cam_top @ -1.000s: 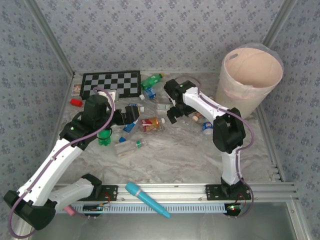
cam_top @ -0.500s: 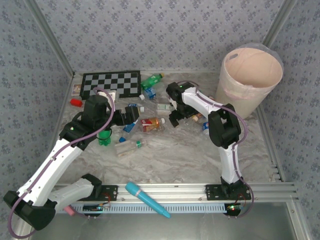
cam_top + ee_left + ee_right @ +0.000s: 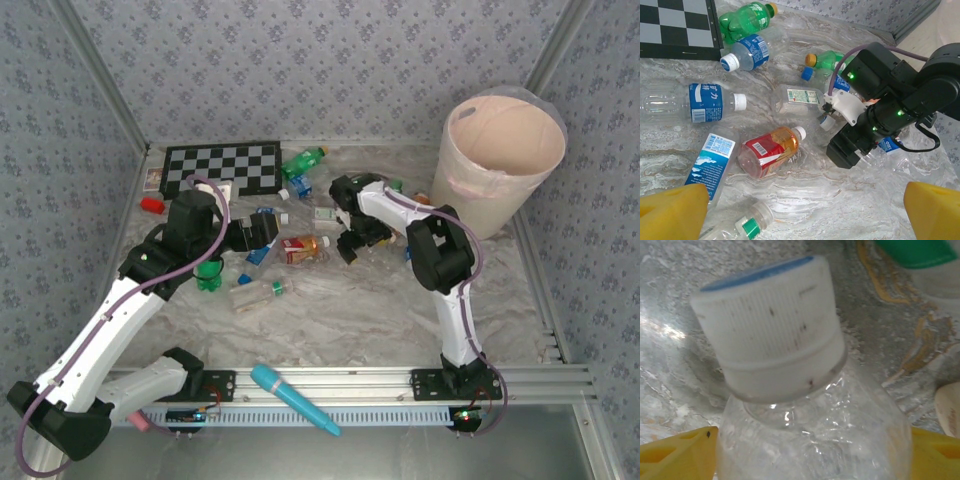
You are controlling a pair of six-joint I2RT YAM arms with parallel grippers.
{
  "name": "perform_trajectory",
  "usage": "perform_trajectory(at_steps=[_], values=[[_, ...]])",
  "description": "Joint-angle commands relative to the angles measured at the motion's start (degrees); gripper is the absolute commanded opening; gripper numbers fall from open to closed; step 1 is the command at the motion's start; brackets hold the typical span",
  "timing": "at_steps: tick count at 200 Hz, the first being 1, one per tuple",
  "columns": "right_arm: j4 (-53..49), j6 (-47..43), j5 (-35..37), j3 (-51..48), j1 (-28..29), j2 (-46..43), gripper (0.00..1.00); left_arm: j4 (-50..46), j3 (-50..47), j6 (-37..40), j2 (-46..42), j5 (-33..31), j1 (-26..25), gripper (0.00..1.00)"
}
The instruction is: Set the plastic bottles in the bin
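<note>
Yellow fingers of my left hand (image 3: 802, 212) gape wide, holding nothing, above a red-labelled bottle (image 3: 769, 150) lying on the marbled surface (image 3: 350, 310). At 11 o'clock of it lies a blue-labelled bottle (image 3: 705, 102), and farther off a green bottle (image 3: 745, 19) just beside the chessboard (image 3: 222, 168). My right hand (image 3: 805, 457) sits low at 3 o'clock of the red one, fingers astride a clear bottle (image 3: 815, 440) with a white cap (image 3: 770, 325); whether they pinch it I cannot tell. Beyond, at 2 o'clock, stands the bin (image 3: 495, 190).
</note>
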Motion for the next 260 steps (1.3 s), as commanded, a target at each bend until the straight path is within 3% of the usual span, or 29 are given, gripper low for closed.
perform_trajectory(at_steps=[1, 46, 95, 157, 215, 260], values=[[-0.22, -0.78, -0.91, -0.73, 0.98, 0.49, 0.86, -0.61, 1.79, 1.03, -0.82, 0.87, 0.12, 1.00], [0.35, -0.52, -1.82, -1.97, 1.67, -1.36, 0.63, -0.83, 1.71, 1.12, -1.08, 0.87, 0.12, 1.00], [0.36, 1.33, -2.09, -1.42, 1.40, -8.39, 0.59, -0.10, 1.49, 1.29, -0.82, 1.22, 0.11, 1.00], [0.48, 5.73, -5.53, 3.99, -3.42, -19.62, 0.59, 0.77, 2.39, 2.01, 0.98, 2.18, 0.11, 1.00], [3.10, 12.05, -15.04, 13.11, -14.42, -27.62, 0.58, 1.78, 3.26, 2.53, 2.61, 3.06, 0.11, 1.00], [17.81, 23.85, -26.49, 10.98, -28.68, -35.58, 0.55, 2.44, 3.17, 2.26, 2.70, 3.32, 0.11, 1.00]])
